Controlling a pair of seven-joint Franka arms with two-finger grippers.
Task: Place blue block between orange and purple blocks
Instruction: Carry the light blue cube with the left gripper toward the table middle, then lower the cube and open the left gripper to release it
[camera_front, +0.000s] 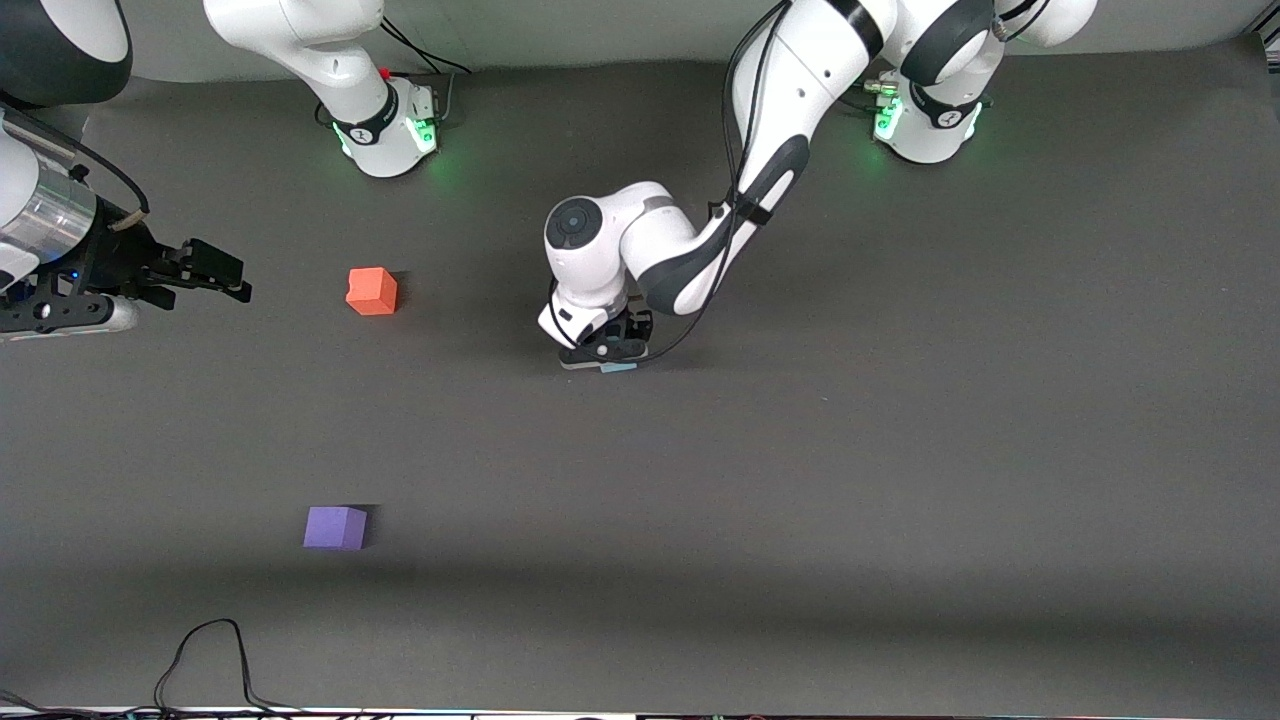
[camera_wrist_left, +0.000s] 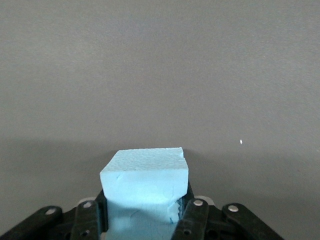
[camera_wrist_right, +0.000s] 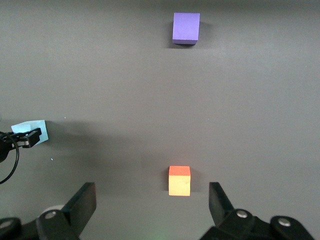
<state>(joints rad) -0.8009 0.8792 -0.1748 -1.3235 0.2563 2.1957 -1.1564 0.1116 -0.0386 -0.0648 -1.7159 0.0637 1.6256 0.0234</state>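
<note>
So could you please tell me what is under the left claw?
The blue block sits between the fingers of the left claw, just above the table. In the front view the arm covers all but its edge.

blue block (camera_wrist_left: 145, 175): pale sky-blue, faintly speckled | orange block (camera_front: 372, 291): bright orange-red | purple block (camera_front: 335, 527): violet, nearer the camera than orange block | surface (camera_front: 900, 480): plain dark grey | left claw (camera_front: 603, 350): black | right claw (camera_front: 205, 270): black | arms: white, black joints
</note>
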